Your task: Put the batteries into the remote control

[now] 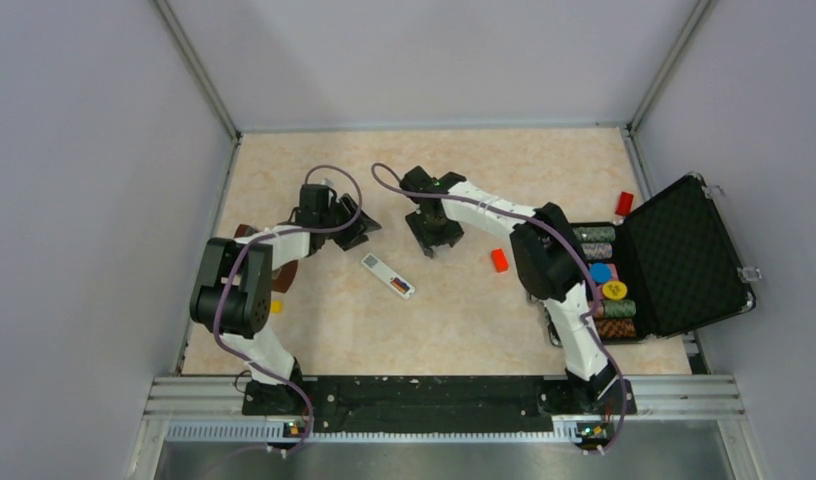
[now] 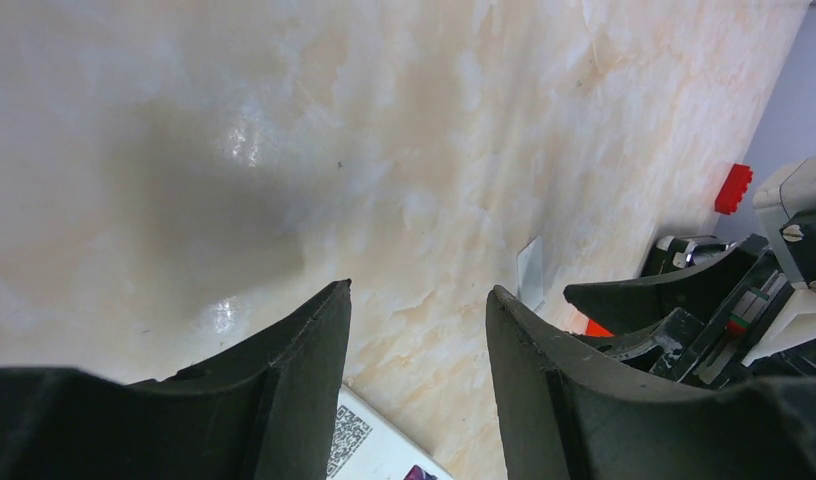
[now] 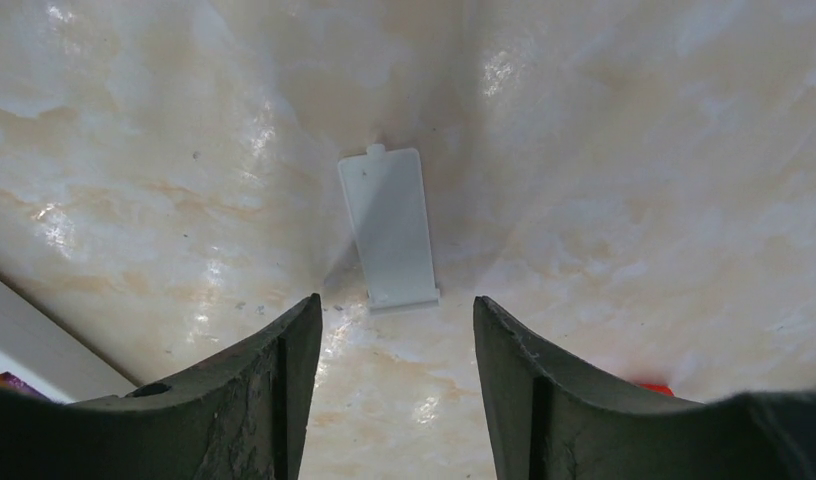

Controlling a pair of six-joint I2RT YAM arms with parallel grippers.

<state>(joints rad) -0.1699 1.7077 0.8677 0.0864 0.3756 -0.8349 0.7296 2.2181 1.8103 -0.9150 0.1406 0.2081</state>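
The remote control [image 1: 386, 274] lies back-up and slanted on the table between the two arms, with a QR sticker showing in the left wrist view [image 2: 379, 448]. In its open compartment sit the batteries [image 1: 400, 287], one dark purple and one orange-brown; a purple tip [image 2: 420, 472] shows at the frame's bottom edge. My left gripper [image 1: 360, 230] [image 2: 419, 290] hangs open just above and behind the remote's far end, nothing between its fingers. My right gripper [image 1: 436, 243] [image 3: 396, 300] is open over the table to the remote's right, holding nothing.
A small loose white plate [image 3: 389, 228] lies flat just beyond my right fingertips. A red block [image 1: 499, 260] sits right of the right gripper, another [image 1: 624, 203] by the open black case [image 1: 684, 255] of poker chips. A yellow piece [image 1: 276, 307] lies by the left arm.
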